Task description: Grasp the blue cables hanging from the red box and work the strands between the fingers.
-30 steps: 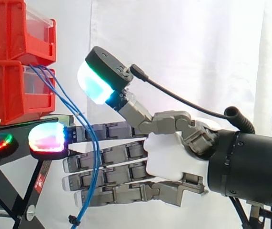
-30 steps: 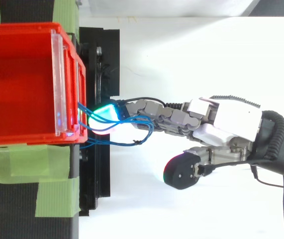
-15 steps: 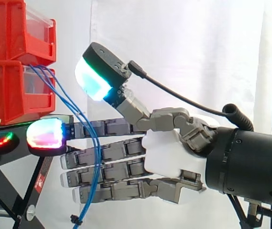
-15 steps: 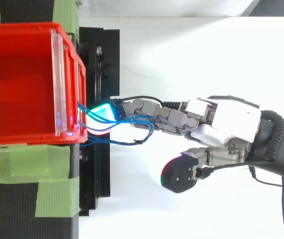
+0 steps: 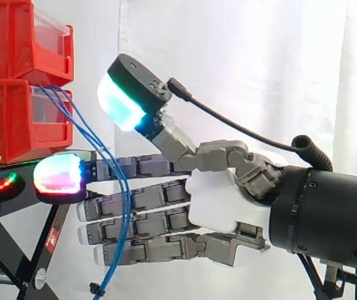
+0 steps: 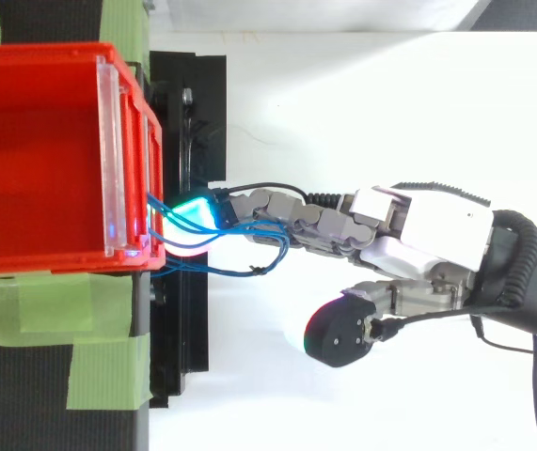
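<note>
Thin blue cables hang from the front of the lower red box and run down across my hand's fingers to a loose end near the bottom. In the top view the blue cables loop around the fingers just off the red box. My hand reaches in from the right with fingers straight and level, the strands lying against them. The uppermost fingertip glows beside the stand. The thumb is lifted well above the fingers, clear of the strands. The hand is open.
A second red bin sits stacked on the lower one. Both rest on a black stand whose top carries green tape. A white curtain hangs behind.
The hand has slid a little to the left, toward the bins, and the thumb has moved with it. The strands lie slightly further along the fingers.
</note>
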You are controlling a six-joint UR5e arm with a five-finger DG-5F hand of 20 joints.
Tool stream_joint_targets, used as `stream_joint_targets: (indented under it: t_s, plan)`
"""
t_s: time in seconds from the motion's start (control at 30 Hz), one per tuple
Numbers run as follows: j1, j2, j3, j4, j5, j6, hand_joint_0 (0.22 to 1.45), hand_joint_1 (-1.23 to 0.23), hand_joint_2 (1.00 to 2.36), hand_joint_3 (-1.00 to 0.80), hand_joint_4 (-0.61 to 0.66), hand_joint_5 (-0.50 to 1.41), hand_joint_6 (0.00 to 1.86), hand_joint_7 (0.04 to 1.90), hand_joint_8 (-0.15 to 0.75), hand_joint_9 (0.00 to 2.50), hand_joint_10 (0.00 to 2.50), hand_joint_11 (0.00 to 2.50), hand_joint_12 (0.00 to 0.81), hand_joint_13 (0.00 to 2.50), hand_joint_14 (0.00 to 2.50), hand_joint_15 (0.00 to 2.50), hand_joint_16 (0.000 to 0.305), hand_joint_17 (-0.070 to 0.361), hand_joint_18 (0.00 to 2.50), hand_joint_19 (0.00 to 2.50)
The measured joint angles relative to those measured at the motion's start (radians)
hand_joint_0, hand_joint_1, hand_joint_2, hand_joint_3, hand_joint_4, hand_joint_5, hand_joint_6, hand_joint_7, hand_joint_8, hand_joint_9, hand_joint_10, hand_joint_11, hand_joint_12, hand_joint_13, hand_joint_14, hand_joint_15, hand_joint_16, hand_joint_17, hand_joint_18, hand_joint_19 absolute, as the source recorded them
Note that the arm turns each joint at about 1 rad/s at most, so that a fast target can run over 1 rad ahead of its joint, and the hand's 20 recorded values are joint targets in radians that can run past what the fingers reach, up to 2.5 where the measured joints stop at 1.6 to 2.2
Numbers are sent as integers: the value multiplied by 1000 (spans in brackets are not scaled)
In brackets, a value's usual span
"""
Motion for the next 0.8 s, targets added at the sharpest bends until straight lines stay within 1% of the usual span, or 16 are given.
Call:
stream_joint_targets:
  t_s: [0.4, 0.6, 0.8]
  plan:
    - [-3, 0, 5, -2, 7, -2, 695, -449, 1000, -1000, 198, -355, 6, 705, 343, 71, 4, 184, 395, 0, 4, 198, 73, 165, 0, 171]
    - [-4, 1, 6, -4, 8, -19, 697, -449, 1000, -1000, 198, -354, 6, 703, 343, 73, 4, 184, 396, 0, 4, 196, 73, 164, 0, 169]
    - [0, 1, 6, -5, 9, -45, 697, -448, 1000, -1000, 198, -355, 6, 706, 345, 74, 3, 200, 396, 0, 5, 199, 73, 164, 0, 169]
